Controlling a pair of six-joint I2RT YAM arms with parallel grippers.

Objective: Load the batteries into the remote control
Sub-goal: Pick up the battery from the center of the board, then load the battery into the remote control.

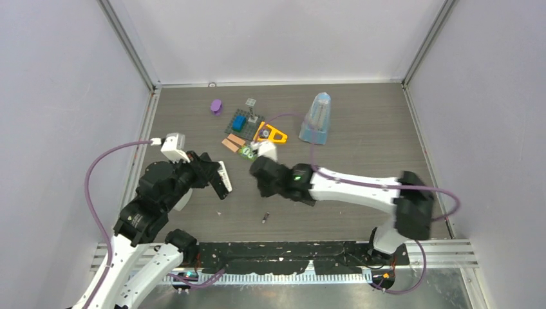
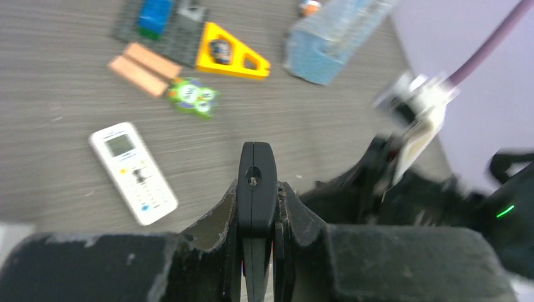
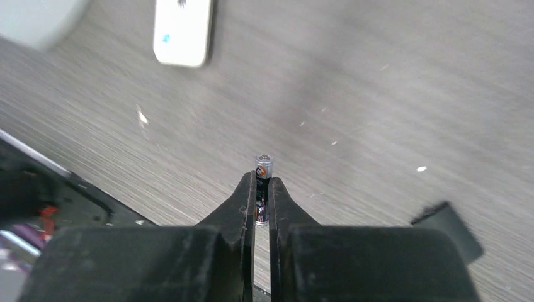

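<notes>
The white remote control (image 2: 132, 173) lies face up on the table, left of and beyond my left gripper (image 2: 258, 189). That gripper is shut on a thin black flat strip (image 2: 256, 170), seen edge-on. From above, the remote (image 1: 224, 172) shows just past the left gripper (image 1: 209, 172). My right gripper (image 3: 262, 182) is shut on a small battery (image 3: 264, 167), whose silver end sticks out past the fingertips above the table. The remote's end (image 3: 182, 31) lies ahead of it. In the top view the right gripper (image 1: 257, 172) hangs mid-table. Another battery (image 1: 265, 218) lies loose near the front.
At the back lie a purple piece (image 1: 216, 106), a grey baseplate (image 1: 243, 122) with a blue brick, a yellow triangle (image 1: 270, 134), orange bricks (image 1: 233, 143), a green toy (image 1: 246, 152) and a clear blue container (image 1: 315, 119). A dark object (image 3: 447, 229) lies right of the right gripper.
</notes>
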